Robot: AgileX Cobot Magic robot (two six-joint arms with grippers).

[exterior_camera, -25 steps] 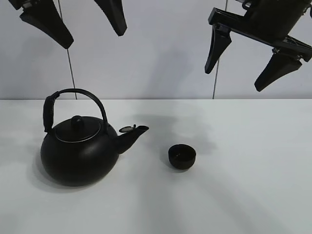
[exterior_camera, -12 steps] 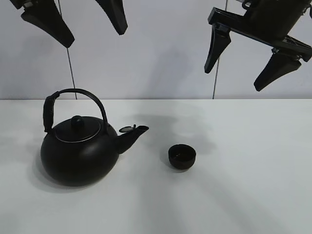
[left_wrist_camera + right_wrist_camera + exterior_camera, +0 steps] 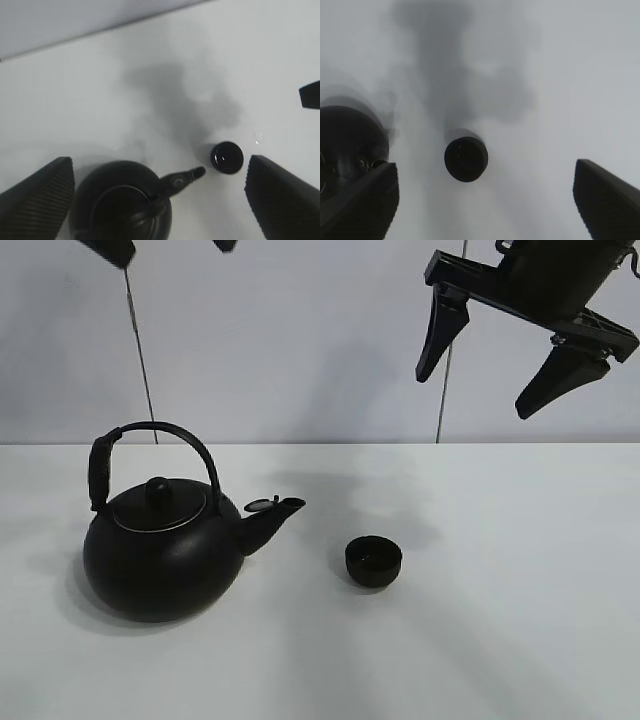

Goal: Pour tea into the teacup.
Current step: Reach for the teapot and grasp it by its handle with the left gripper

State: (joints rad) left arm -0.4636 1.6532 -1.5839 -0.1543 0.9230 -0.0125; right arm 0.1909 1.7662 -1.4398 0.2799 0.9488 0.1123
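The teacup (image 3: 373, 560) is a small black round cup standing upright on the white table, to the right of the kettle's spout. It also shows in the left wrist view (image 3: 227, 157) and the right wrist view (image 3: 466, 158). The black kettle (image 3: 160, 550) stands on the table with its lid on and its handle up; it shows below the left gripper (image 3: 125, 205). No tea stream is visible. My left gripper (image 3: 159, 161) is open and empty, high above the kettle, with only its tips (image 3: 168, 245) at the top edge. My right gripper (image 3: 475, 393) is open and empty, high above and to the right of the cup (image 3: 486, 166).
The white table (image 3: 500, 640) runs to a pale wall (image 3: 320, 360) with two thin vertical seams. A tip of the right gripper's finger (image 3: 310, 95) shows at the edge of the left wrist view.
My left gripper has risen and almost left the top of the exterior view. My right gripper has barely moved. The kettle and cup have not moved.
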